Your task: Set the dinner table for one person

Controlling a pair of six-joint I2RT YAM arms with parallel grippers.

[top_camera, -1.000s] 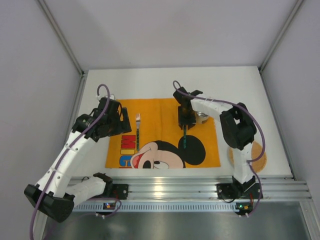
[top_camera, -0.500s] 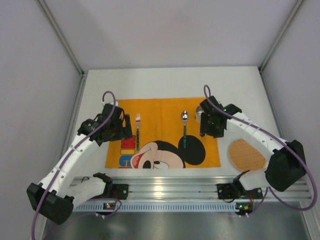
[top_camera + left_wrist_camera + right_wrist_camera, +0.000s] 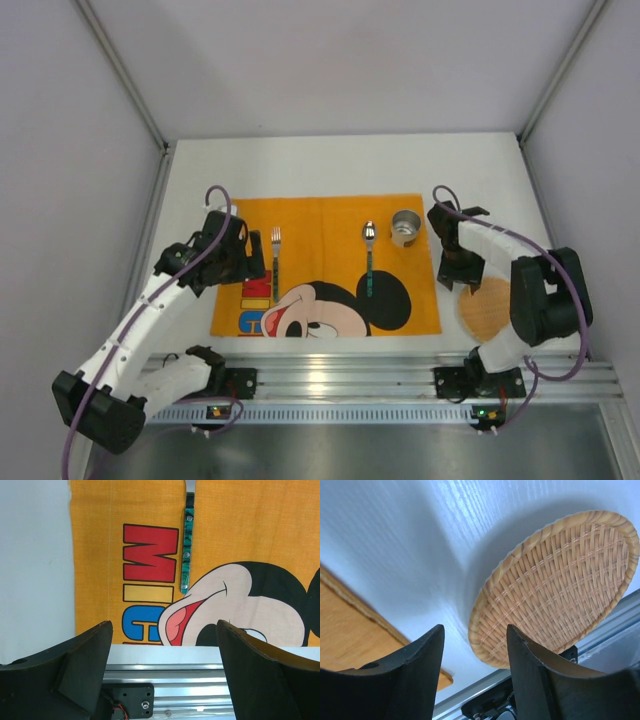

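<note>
The white dinner table (image 3: 330, 165) carries an orange Mickey Mouse mat (image 3: 310, 225). On the mat lie a fork (image 3: 275, 252) with a green handle (image 3: 186, 555), a spoon (image 3: 368, 252) and a small metal cup (image 3: 405, 227). A round wicker plate (image 3: 493, 312) (image 3: 560, 585) rests on the table right of the mat, partly under the right arm. My right gripper (image 3: 461, 280) (image 3: 475, 632) hovers open over the plate's left rim, holding nothing. My left gripper (image 3: 250, 265) (image 3: 164, 630) hangs open and empty beside the fork, over the mat's left part.
A ribbed aluminium rail (image 3: 380, 375) runs along the near edge with both arm bases bolted to it. Grey walls close in the table on the left, back and right. The mat's near edge (image 3: 210, 644) lies close to the rail.
The right arm swung right from above the spoon, past the cup, to the wicker plate's left rim, leaving the spoon on the mat. Left arm has hardly moved.
</note>
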